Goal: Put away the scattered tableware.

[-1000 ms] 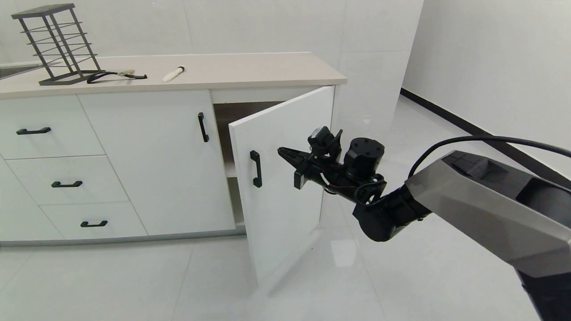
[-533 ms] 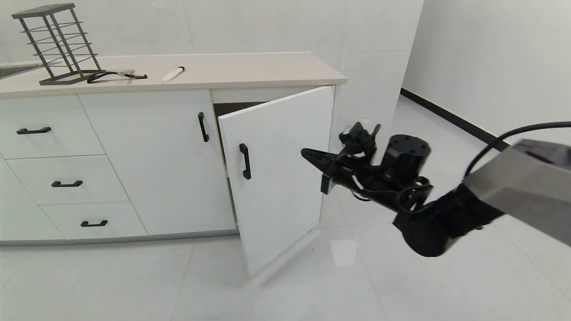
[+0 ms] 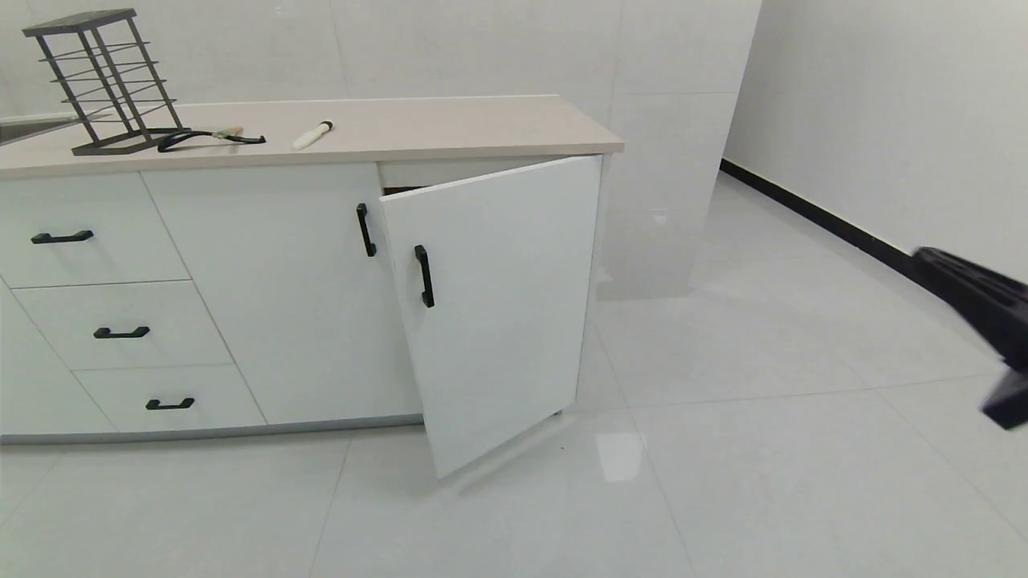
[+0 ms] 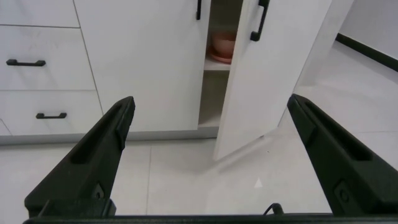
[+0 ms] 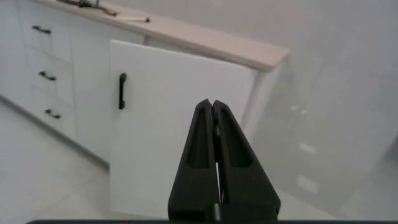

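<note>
Rack [image 3: 100, 80], black-handled utensil [image 3: 210, 136] and white utensil [image 3: 312, 134] sit on the counter [image 3: 466, 120]. The ajar door [image 3: 498, 305] half hides 1 pink bowl [image 4: 222, 45]. Left gripper [image 4: 211, 102] gapes empty; right gripper [image 5: 212, 109] is pinched together, empty.

The cabinet door [image 3: 498, 305] swings nearer to shut, leaving just a thin gap at its top, while the right gripper [image 5: 212, 104] pulls back from it, far rightward.

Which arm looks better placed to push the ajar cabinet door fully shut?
Probably right: the right gripper, shut, points at the cabinet door's outer face. The left gripper, open, faces the gap at its edge.
</note>
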Motion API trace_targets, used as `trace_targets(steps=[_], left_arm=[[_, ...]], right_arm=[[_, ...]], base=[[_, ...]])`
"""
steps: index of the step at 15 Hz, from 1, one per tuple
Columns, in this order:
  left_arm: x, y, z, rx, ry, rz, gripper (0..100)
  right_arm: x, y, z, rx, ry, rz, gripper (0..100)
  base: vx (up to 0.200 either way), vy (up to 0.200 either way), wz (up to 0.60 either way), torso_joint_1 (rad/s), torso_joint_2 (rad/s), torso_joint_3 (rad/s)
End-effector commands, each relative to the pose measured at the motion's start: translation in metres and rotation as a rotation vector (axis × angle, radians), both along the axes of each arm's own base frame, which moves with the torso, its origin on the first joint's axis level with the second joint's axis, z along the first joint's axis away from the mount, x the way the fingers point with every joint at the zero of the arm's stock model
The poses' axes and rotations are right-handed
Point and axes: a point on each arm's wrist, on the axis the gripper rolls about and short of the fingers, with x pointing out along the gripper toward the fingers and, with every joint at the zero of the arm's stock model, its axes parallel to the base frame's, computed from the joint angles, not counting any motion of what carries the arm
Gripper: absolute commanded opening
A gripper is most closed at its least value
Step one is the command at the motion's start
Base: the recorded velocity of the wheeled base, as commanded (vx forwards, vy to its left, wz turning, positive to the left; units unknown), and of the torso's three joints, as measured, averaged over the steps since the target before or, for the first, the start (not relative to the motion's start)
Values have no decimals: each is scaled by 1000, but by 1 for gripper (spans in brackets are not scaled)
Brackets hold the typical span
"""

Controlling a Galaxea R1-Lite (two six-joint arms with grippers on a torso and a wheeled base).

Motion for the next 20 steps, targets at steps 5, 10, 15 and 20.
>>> trace_targets(steps=[5,10,15,20], left_arm=[[0,0,0,0,-1,0,100],[0,0,0,-5,0,3,100],[0,0,0,-9,0,18,100],[0,1,0,-5,-1,52,100]], right_arm=[[-160,-20,-75,-9,-166,-228,0],[-161,-22,-101,-40,-27,-163,0],[-155,-27,-127,57,275,-382,0],[-155,-29,-131,104,325,-472,0]], base=[[0,0,0,0,0,0],[0,0,0,0,0,0],[0,0,0,0,0,0],[80,0,0,0,1,1]])
